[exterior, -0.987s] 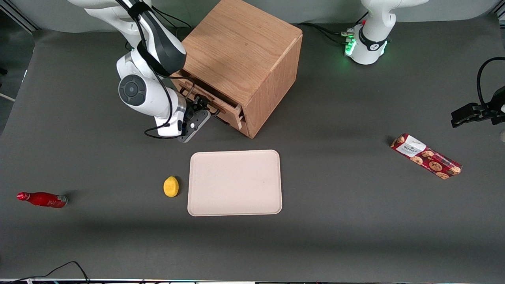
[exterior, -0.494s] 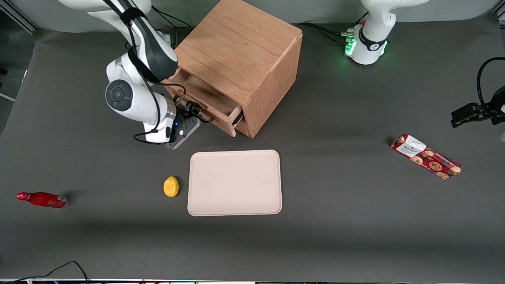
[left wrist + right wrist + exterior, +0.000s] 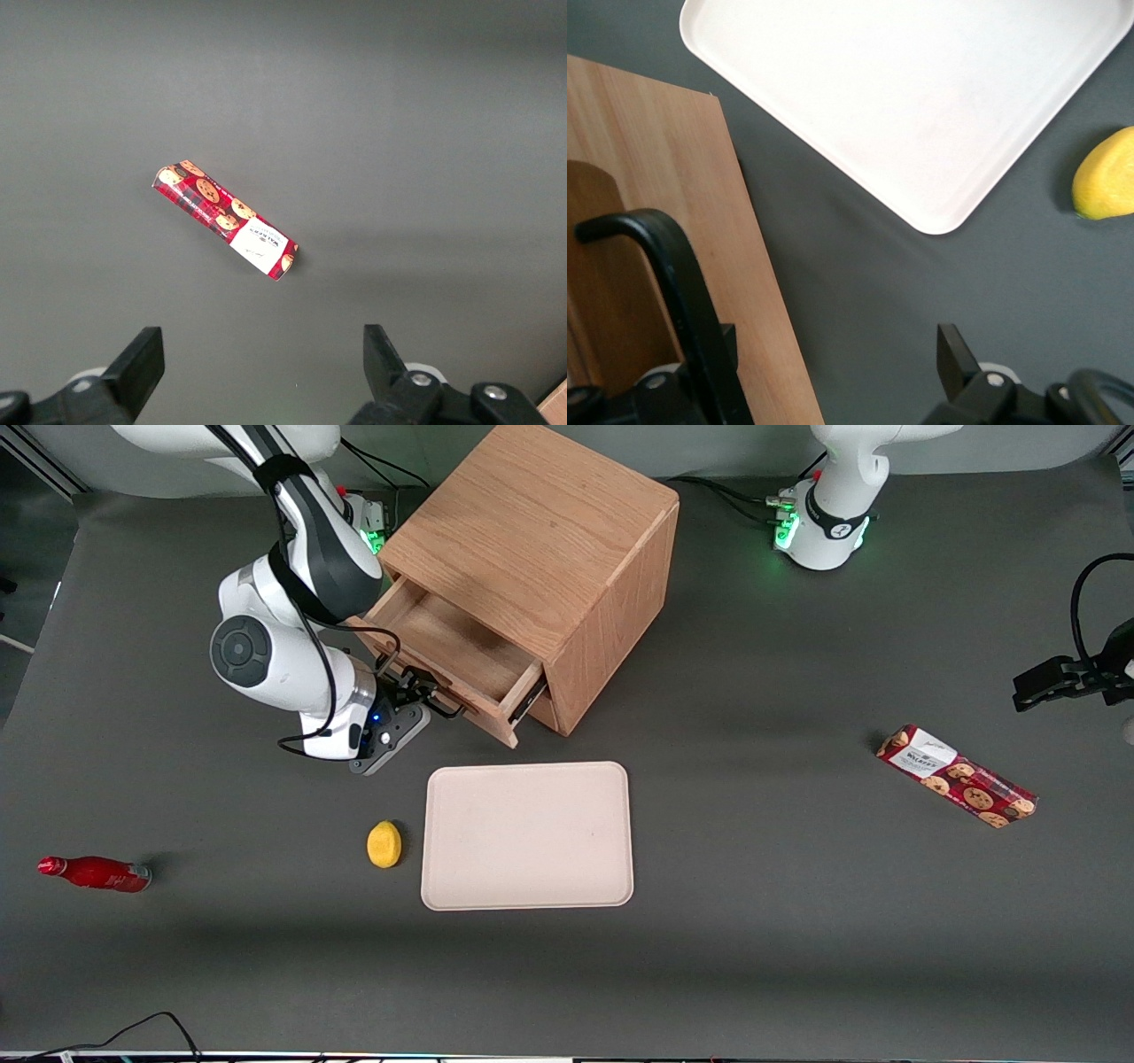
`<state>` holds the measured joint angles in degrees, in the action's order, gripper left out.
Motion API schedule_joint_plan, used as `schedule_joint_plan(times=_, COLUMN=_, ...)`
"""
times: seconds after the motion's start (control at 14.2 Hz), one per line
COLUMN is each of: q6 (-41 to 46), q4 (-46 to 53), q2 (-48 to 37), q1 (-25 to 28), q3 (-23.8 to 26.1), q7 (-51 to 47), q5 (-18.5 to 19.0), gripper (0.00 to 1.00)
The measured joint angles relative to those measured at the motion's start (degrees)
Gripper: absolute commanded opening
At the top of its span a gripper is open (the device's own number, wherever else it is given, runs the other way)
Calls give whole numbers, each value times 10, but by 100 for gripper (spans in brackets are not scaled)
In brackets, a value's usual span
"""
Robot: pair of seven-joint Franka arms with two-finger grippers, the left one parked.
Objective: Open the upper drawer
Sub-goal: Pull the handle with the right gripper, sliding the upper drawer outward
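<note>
The oak cabinet (image 3: 540,522) stands at the back of the table. Its upper drawer (image 3: 452,642) is pulled well out, and its plain wooden inside shows. My right gripper (image 3: 412,693) is at the drawer's front panel, by the thin black bar handle (image 3: 440,703). In the right wrist view the drawer front (image 3: 656,195) and the handle (image 3: 673,266) are close up. The gripper (image 3: 835,347) is open, its fingers wide apart. One finger (image 3: 725,354) is right against the handle and the other finger (image 3: 953,352) is over bare table. The lower drawer is hidden under the upper one.
A beige tray (image 3: 527,835) lies nearer the front camera than the cabinet and also shows in the right wrist view (image 3: 921,97). A lemon (image 3: 384,843) lies beside it. A red bottle (image 3: 93,872) lies toward the working arm's end. A cookie pack (image 3: 957,775) lies toward the parked arm's end.
The upper drawer has slid from almost shut to well out of the cabinet. My gripper has moved with its handle, away from the cabinet and toward the front camera.
</note>
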<state>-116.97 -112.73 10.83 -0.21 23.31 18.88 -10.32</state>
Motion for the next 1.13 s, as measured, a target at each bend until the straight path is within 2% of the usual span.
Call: schedule_joint_plan(times=1.13, q6=0, q4=49, q2=25, q1=-1, q3=-54, q7=5, q5=35, gripper=100)
